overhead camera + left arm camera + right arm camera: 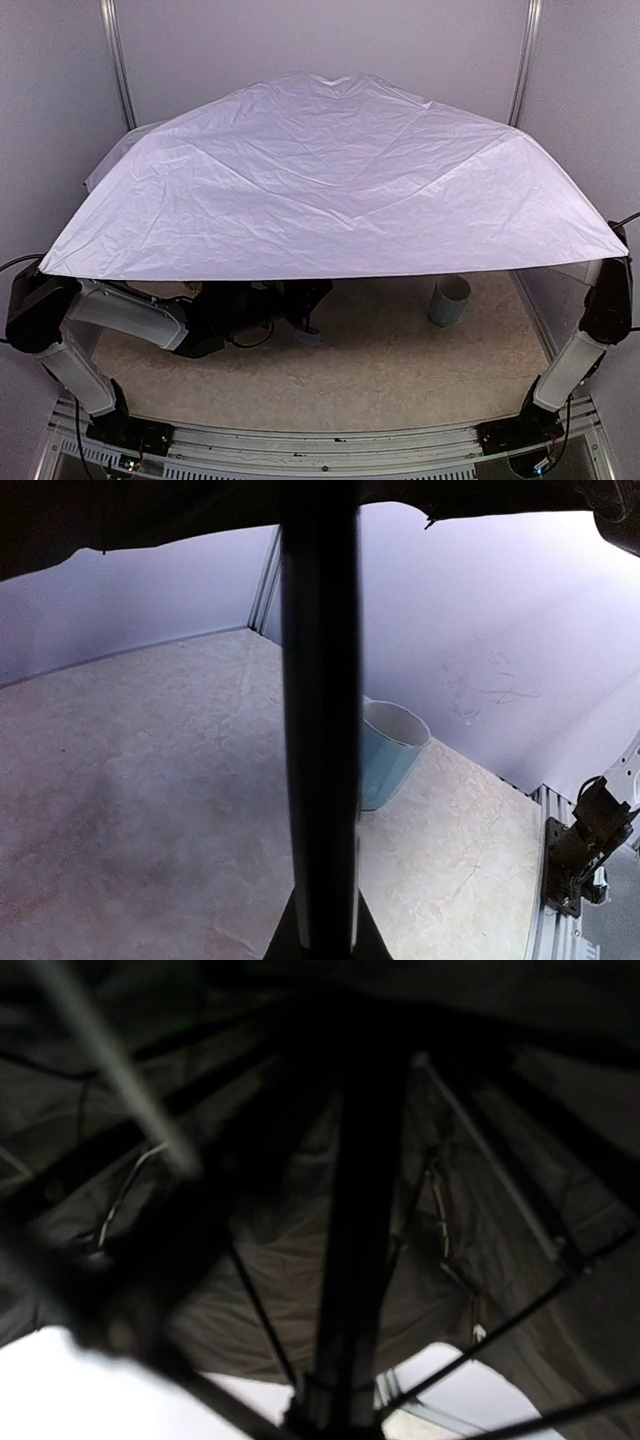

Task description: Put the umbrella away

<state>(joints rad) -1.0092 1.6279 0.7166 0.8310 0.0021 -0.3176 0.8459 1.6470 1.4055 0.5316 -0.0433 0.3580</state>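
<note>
Crinkly matt lavender cloth on umbrella (330,170), black lining underneath; cup (395,760) smooth, glossy; table (400,370) matt, mottled beige

The left arm (60,340) rises from its base at the near left corner to an elbow held out to the left. Its forearm then runs level toward the centre, with the wrist in line. The left gripper (300,312) is closed on the shaft of the umbrella (330,170), which stands up the middle of the left wrist view. The right arm (595,330) rises steeply from its base at the near right corner to an elbow high at the right edge. Its forearm, wrist and gripper are covered in the overhead view. The right wrist view is too dark and blurred to determine the jaw state.
</note>
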